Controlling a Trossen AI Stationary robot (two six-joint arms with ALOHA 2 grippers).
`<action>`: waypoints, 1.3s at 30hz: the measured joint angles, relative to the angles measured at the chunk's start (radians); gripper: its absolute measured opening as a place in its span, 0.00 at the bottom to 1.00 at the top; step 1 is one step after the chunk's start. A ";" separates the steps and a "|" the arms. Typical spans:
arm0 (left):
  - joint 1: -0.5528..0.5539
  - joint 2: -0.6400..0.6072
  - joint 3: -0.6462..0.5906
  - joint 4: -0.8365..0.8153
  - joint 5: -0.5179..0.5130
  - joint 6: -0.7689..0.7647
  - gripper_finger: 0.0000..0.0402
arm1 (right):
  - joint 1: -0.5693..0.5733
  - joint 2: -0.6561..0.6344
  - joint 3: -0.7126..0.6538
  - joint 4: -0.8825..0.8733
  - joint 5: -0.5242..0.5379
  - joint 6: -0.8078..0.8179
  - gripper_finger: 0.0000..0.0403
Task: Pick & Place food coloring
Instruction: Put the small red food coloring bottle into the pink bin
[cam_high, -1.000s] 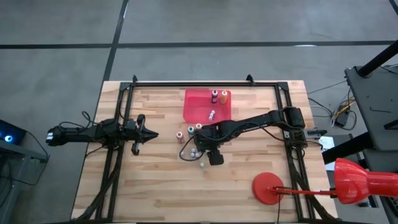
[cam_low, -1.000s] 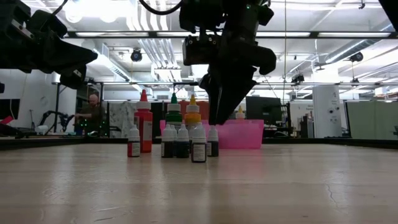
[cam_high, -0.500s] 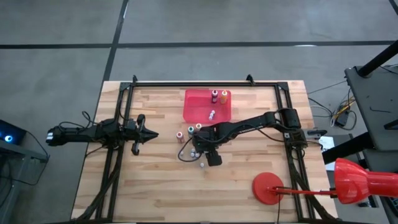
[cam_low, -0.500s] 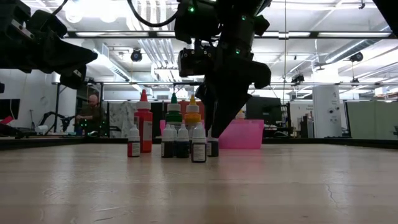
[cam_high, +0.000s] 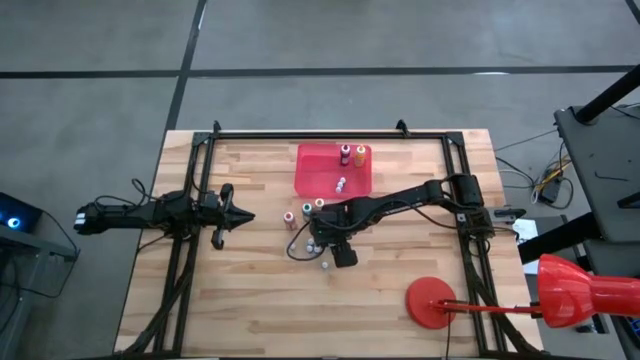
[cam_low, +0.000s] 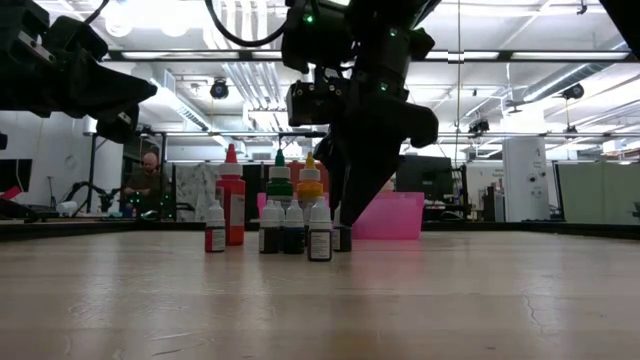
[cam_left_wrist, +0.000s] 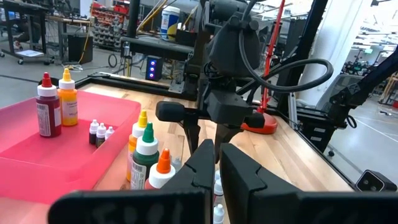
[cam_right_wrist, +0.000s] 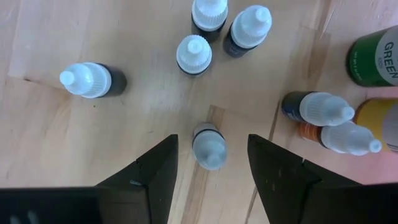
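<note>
Several food coloring bottles (cam_low: 290, 218) stand clustered on the wooden table, taller red, green and orange ones behind small dark ones with pale caps. My right gripper (cam_right_wrist: 211, 140) hangs straight down over this cluster (cam_high: 312, 244), open. One small white-capped bottle (cam_right_wrist: 209, 147) stands between its fingers (cam_right_wrist: 152, 173), with a gap on each side. More bottles (cam_high: 352, 154) stand in the red tray (cam_high: 318, 165). My left gripper (cam_high: 245, 216) waits shut at the table's left, above the surface.
Other small bottles (cam_right_wrist: 193, 55) stand close around the one between my fingers, and a green-labelled bottle (cam_right_wrist: 376, 59) is off to one side. A red round base (cam_high: 430, 302) sits near the front right corner. Black frame rails (cam_high: 200, 190) run along the table's sides.
My right gripper has come lower over the small bottles and shifted a little left. Its fingers have narrowed slightly. The left arm has not moved.
</note>
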 joint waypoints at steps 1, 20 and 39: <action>0.000 0.000 0.000 0.000 0.000 0.000 0.00 | 0.000 0.000 -0.001 0.002 0.000 0.000 0.44; 0.000 0.000 0.000 0.000 0.000 0.000 0.00 | 0.000 0.000 -0.003 0.002 -0.001 0.000 0.18; 0.000 0.000 0.000 0.000 0.000 0.000 0.00 | -0.021 -0.116 0.063 -0.121 -0.002 0.000 0.14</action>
